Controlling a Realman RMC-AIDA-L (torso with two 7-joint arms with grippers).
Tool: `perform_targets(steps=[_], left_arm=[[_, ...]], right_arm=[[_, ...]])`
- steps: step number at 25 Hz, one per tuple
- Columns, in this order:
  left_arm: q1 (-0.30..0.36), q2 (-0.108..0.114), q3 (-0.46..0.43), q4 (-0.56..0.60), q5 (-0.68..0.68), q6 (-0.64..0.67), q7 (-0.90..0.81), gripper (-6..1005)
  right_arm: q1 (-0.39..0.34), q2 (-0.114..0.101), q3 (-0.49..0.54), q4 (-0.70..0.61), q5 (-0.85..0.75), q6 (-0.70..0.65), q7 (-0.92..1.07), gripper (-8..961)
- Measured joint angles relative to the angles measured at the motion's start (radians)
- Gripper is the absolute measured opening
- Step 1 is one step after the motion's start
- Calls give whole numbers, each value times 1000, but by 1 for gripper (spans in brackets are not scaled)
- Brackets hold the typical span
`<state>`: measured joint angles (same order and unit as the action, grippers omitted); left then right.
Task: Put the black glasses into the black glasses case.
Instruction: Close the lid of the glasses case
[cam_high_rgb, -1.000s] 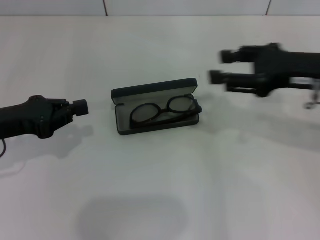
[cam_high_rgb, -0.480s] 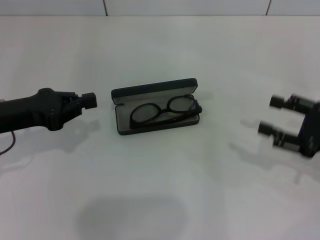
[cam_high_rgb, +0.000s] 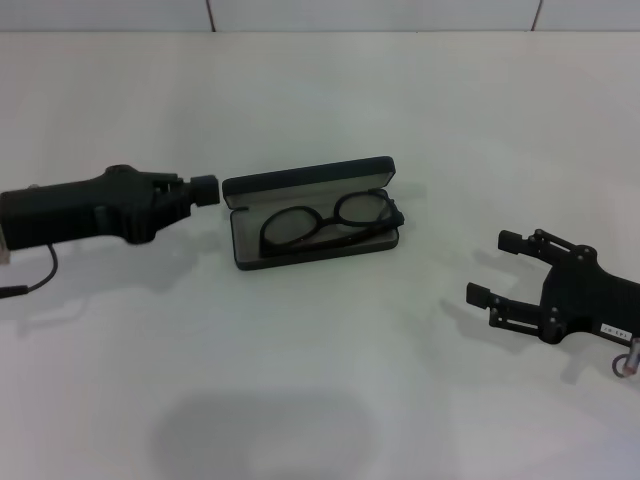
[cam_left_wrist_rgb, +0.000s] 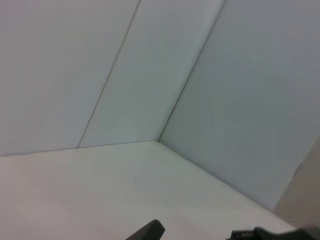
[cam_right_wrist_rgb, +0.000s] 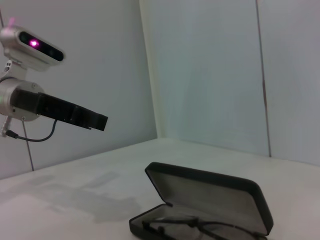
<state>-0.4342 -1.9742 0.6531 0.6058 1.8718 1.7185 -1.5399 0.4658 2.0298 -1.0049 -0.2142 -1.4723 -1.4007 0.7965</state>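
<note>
Nearest to the robot, on the right of the white table (cam_high_rgb: 320, 400), the right gripper (cam_high_rgb: 495, 268) hangs low over the surface with its two dark fingers (cam_high_rgb: 510, 240) spread wide apart and nothing between them. It points left, toward the middle of the table, and stands well apart from the case.

Farther in, at the centre, the black glasses case (cam_high_rgb: 312, 212) lies open, its lid (cam_high_rgb: 306, 180) tipped up along the far side and the pale grey lining showing. The black glasses (cam_high_rgb: 328, 223) lie inside the tray, lenses side by side; the right end of the frame sits up against the case's right edge. From the right wrist view the case (cam_right_wrist_rgb: 210, 200) shows the same way, lid raised, with the glasses (cam_right_wrist_rgb: 200, 230) down in the bottom half.

At about the same depth, on the left, the left gripper (cam_high_rgb: 205, 190) reaches in level, its tip just beside the left end of the lid. It does not touch the case, and its fingers are nearly closed.
</note>
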Motion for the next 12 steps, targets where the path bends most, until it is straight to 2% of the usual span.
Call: perform_targets(steps=[5, 9, 12], left_arm=[[-35, -7, 4, 9, 11, -1, -166, 23], [-65, -21, 7, 10, 109, -34, -214, 23], [-73, -39, 7, 10, 194, -126, -212, 24]], right_arm=[[0, 0, -3, 2, 21, -5, -17, 833], [-2, 0, -2, 2, 22, -12, -28, 832], [-4, 0, -2, -2, 22, -24, -28, 832]])
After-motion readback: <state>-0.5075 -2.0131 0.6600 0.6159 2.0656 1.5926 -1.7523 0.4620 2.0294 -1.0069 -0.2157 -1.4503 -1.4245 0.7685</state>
